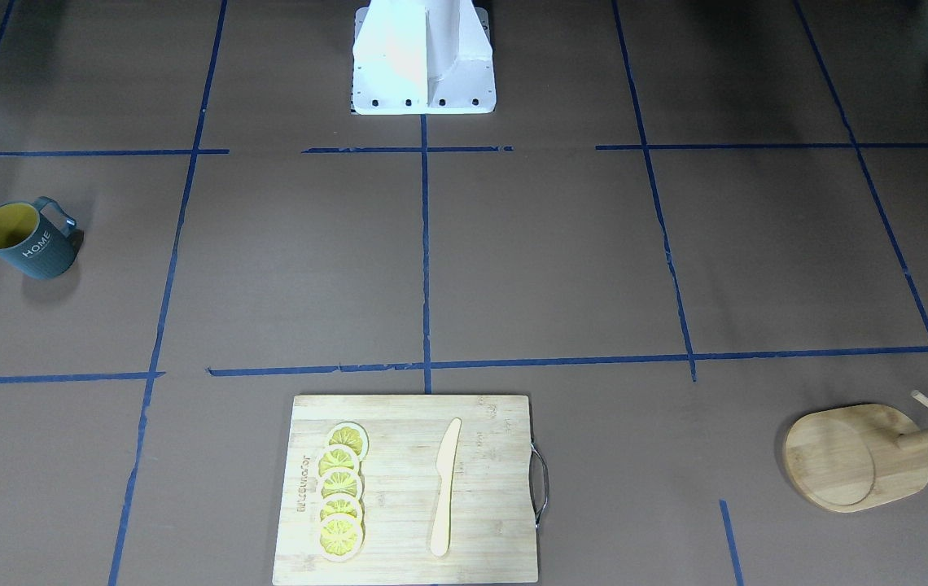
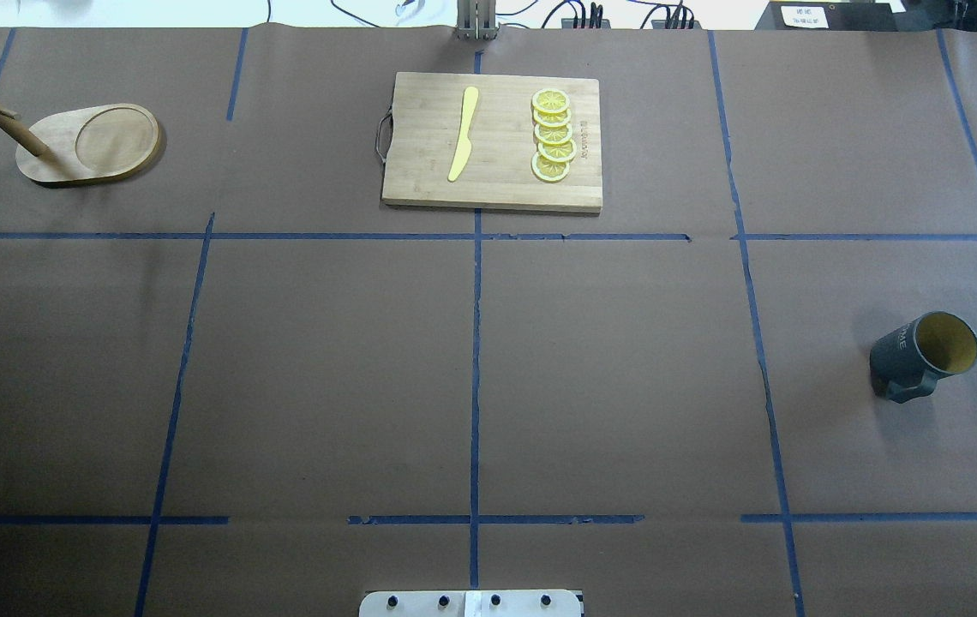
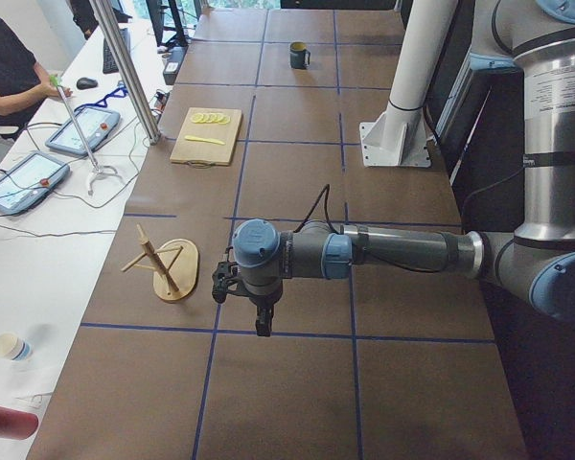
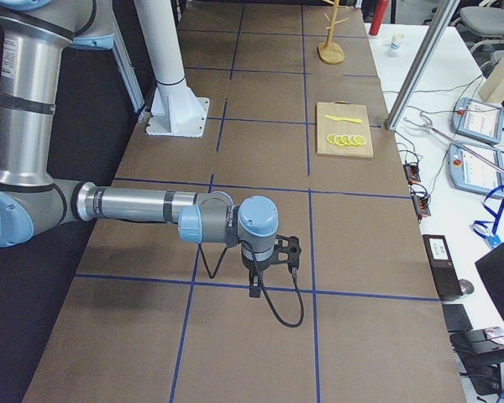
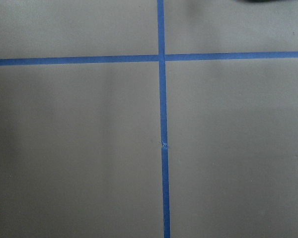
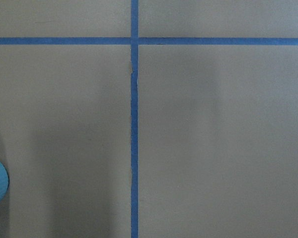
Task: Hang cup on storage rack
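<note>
Cup [image 2: 924,356] stands well apart from rack [image 2: 86,144]; left gripper [image 3: 261,329], right gripper [image 4: 254,291] hover well above the table. Jaws? Can't tell from here.

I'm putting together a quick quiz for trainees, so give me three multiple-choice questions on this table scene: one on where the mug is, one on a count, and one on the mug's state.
1. On which side of the table does the cup stand?
A the robot's left
B the middle
C the robot's right

2. How many lemon slices lie on the cutting board?
A three
B five
C seven

3. Relative to the storage rack, the cup is:
A upright on the table, far from it
B hanging on a peg
C tipped over against its base

Key:
1 C, it sits at the right of the overhead view.
2 B, five overlapping slices lie in a row.
3 A, its yellow opening faces up, at the opposite end of the table from the rack.
</note>
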Controlling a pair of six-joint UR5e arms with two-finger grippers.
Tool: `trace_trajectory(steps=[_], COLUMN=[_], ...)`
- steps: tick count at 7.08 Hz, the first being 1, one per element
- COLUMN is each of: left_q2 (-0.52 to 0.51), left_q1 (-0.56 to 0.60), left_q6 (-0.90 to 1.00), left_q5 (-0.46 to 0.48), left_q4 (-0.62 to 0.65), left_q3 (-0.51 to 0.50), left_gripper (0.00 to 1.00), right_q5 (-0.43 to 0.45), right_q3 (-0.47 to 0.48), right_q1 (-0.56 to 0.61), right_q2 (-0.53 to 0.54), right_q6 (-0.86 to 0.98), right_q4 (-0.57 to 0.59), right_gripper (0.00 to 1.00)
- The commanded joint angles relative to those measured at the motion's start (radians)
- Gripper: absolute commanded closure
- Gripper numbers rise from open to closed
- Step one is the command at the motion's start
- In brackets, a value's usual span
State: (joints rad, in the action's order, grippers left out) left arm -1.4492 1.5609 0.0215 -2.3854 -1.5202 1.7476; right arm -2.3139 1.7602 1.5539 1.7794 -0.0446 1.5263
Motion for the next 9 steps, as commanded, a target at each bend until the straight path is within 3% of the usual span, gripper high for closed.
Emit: trace_trajectory(steps=[1, 4, 9], left_q2=[0.001, 0.009, 0.015], left_q1=[-0.001, -0.001, -0.001], left_q6=[-0.006, -0.002, -0.008], left_q5=[-0.001, 0.002, 0.0], left_q4=[0.008, 0.005, 0.0], left_q3=[0.006, 0.004, 0.001], left_gripper=[0.0, 0.0, 0.0], right_q5=[-0.005, -0.038, -0.078], right_q3=[-0.001, 0.005, 0.005], right_q1=[0.0, 0.0, -0.104], right_q2=[0.002, 0.002, 0.0], right_q6=[-0.001, -0.029, -0.059], right_q4=[-0.002, -0.006, -0.115], right_gripper=[0.0, 0.0, 0.0])
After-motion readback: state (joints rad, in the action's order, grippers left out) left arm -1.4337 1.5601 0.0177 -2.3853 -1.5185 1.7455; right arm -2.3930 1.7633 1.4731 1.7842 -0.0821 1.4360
